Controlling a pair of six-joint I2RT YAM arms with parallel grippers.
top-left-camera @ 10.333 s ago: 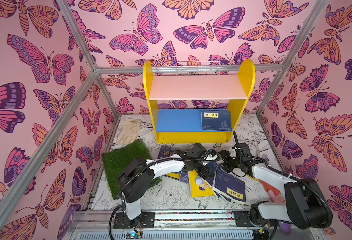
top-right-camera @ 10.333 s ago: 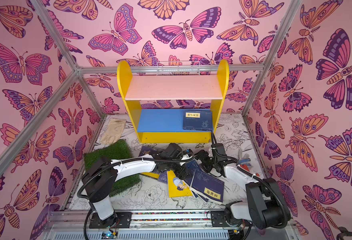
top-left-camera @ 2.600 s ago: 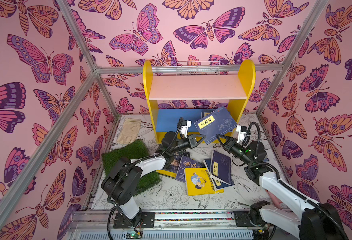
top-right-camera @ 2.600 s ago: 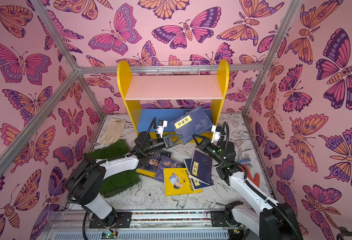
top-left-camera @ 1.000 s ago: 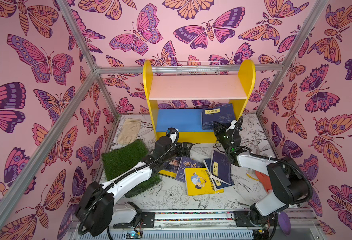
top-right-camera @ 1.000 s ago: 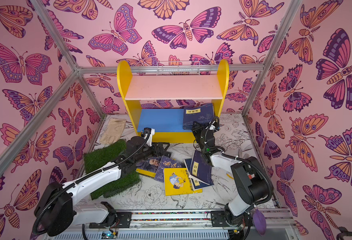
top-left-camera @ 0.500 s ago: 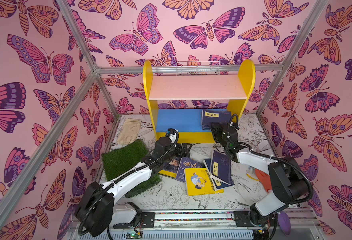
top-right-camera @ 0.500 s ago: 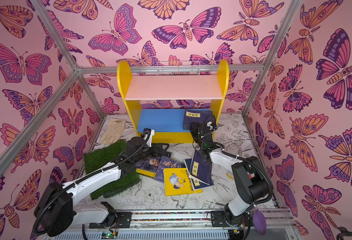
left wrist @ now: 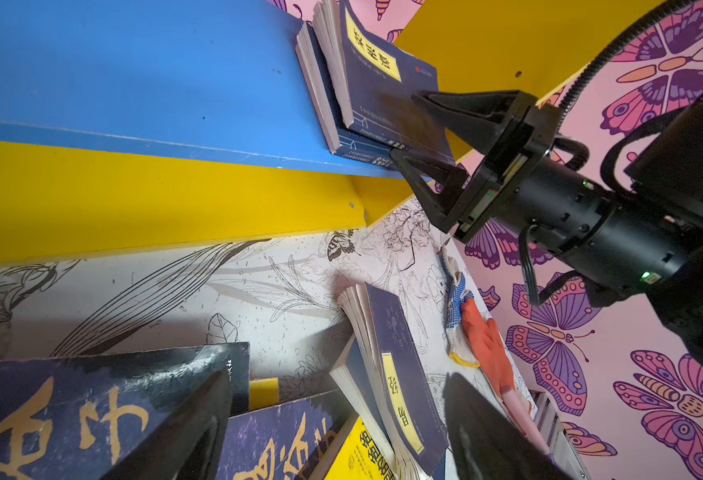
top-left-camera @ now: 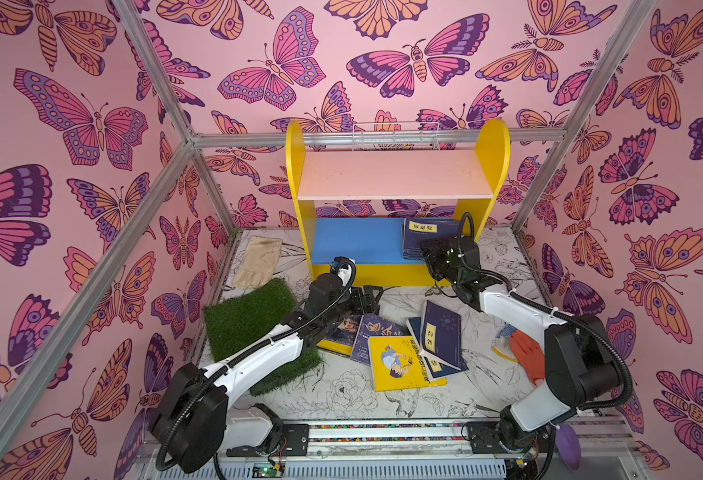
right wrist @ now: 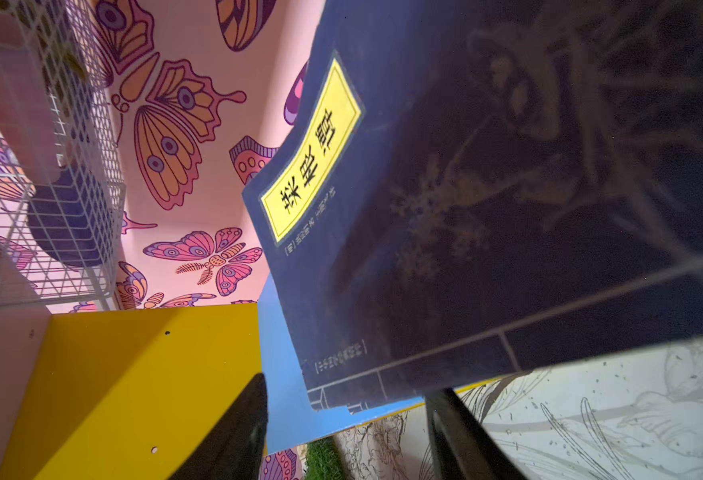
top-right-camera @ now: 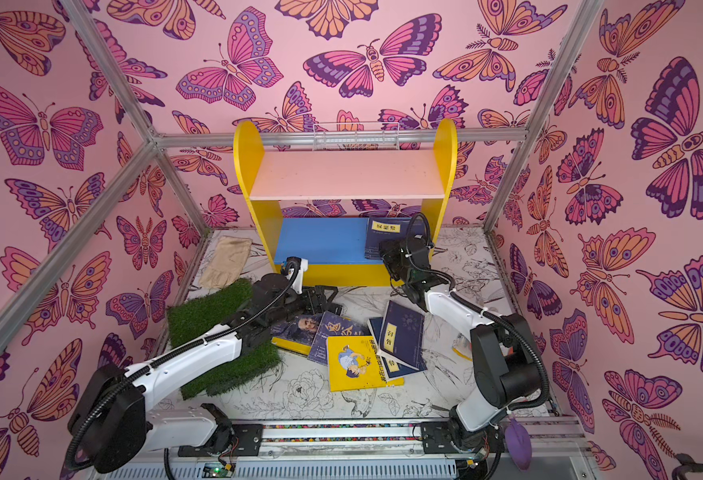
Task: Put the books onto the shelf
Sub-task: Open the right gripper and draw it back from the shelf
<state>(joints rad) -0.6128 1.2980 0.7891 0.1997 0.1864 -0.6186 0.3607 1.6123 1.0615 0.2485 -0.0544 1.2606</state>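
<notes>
Books are partly shelved: a navy stack (top-left-camera: 432, 230) lies on the lower board of the shelf (top-left-camera: 358, 245). My right end effector (left wrist: 403, 125) is released at its corner, my left end effector (top-left-camera: 367, 300) spread, empty. Several loose books (top-left-camera: 399, 365) wait on the surface (top-left-camera: 341, 395).

In a top view the shelf (top-left-camera: 395, 174) stands upper centre; stacked books (top-left-camera: 424, 227) lie on its lower board's (top-left-camera: 354, 239) right end, loose books (top-left-camera: 399, 353) below.

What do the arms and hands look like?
Left arm and right arm: white shells, round black joints, black ribbed cable hoses looping alongside. Left hand and right hand: black, with two wedge-shaped fingers on a square mount. Small green light behind the right hand.
</notes>
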